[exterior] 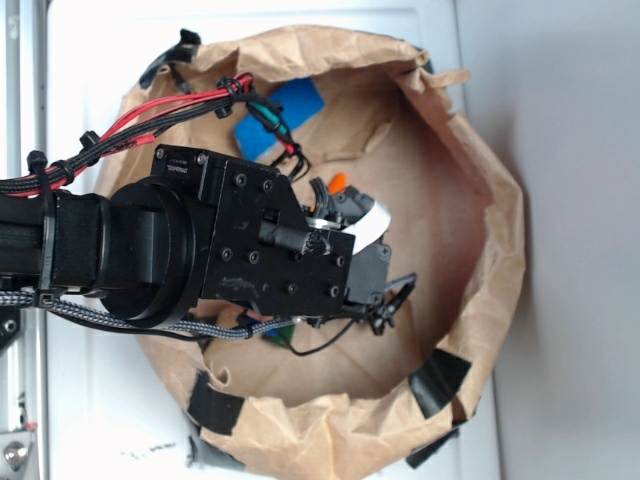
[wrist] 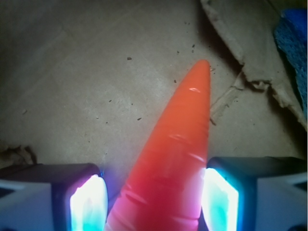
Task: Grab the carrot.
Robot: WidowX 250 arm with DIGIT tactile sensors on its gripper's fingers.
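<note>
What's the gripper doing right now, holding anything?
Gripper: open around the carrot. The right finger touches it, the left finger stands apart; not yet gripped.

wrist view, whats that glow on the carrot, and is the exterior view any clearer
Wrist view: glowing finger pads tint the carrot pink at its thick end, with small glare spots. Exterior view: even light, slightly soft; the gripper hides nearly all the carrot.

lab rig, paper bag (exterior: 480, 330), white tabletop (exterior: 570, 150)
</note>
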